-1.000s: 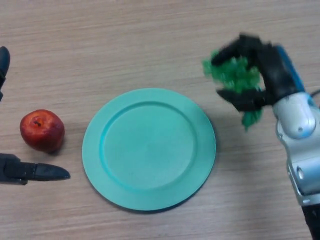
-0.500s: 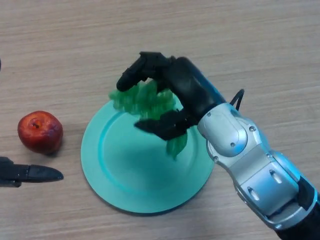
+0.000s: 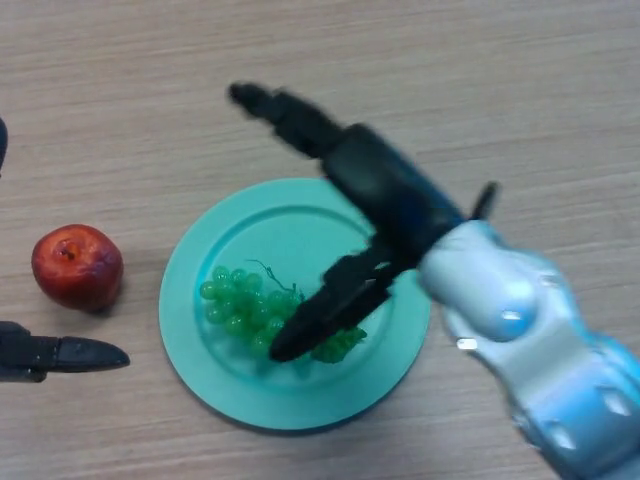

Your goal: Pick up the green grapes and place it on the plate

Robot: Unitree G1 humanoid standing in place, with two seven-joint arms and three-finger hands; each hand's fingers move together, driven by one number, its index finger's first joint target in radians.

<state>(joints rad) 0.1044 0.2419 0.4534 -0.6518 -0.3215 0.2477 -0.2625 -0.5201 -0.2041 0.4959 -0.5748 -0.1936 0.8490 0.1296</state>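
Left hand [image 3: 60, 353] sat idle at the near-left edge, fingers straight, just near of the red apple [image 3: 77, 267] on the worktop [image 3: 500, 90]. Green grapes [image 3: 262, 311] lay on the plate [image 3: 300, 400], long axis left-right, near-centre. Right hand [image 3: 375, 200] was over the plate, fingers spread wide, holding nothing; thumb overlapped the bunch's right end. Retreat looked clear up and right.

Setting appears to be a lab test bench: plain wood-grain table [image 3: 480, 80] carrying only prop items, teal plate [image 3: 300, 215], red apple [image 3: 76, 266].
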